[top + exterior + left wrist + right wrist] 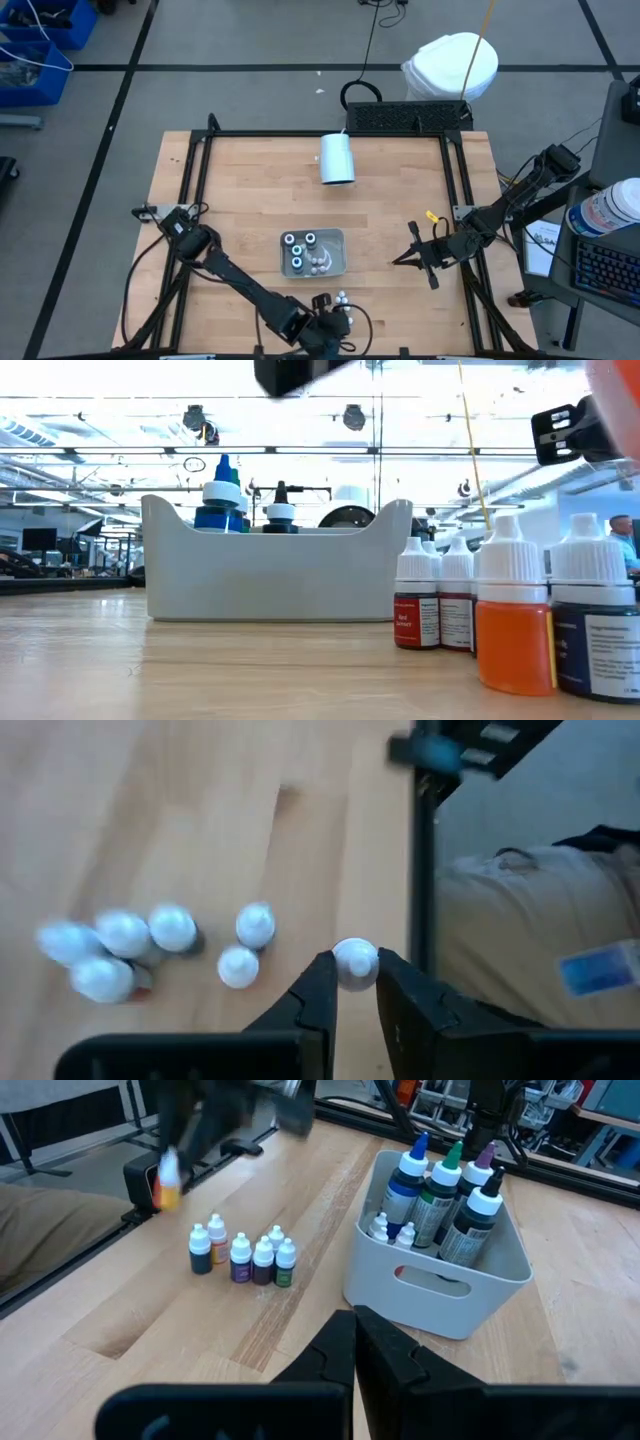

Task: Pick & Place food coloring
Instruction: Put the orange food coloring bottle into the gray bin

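The food coloring is a set of tiny white-capped bottles. Several stand loose on the table [240, 1255] near its front edge, also seen in the left wrist view [130, 945] and the low view [515, 615]. My left gripper [354, 966] is above them, shut on one bottle with a yellow-orange body [165, 1180]. Taller bottles with teal rims [296, 250] and some small ones stand in the white bin [440, 1270] at mid-table. My right gripper [355, 1325] waits shut at the table's right [400, 260], with nothing in it. My left gripper pinches the bottle's white cap [354, 960] between its two fingertips, coming at it from above on a slant. The bottle's body hangs below the fingers, hidden in the wrist view by the cap. In the right wrist view it looks lifted clear of the table.
A large white cup [337, 158] lies on its side at the table's far middle. A black frame rail [422, 870] runs along the table's edge right beside the held bottle. Bare wood lies between the bin and the loose bottles.
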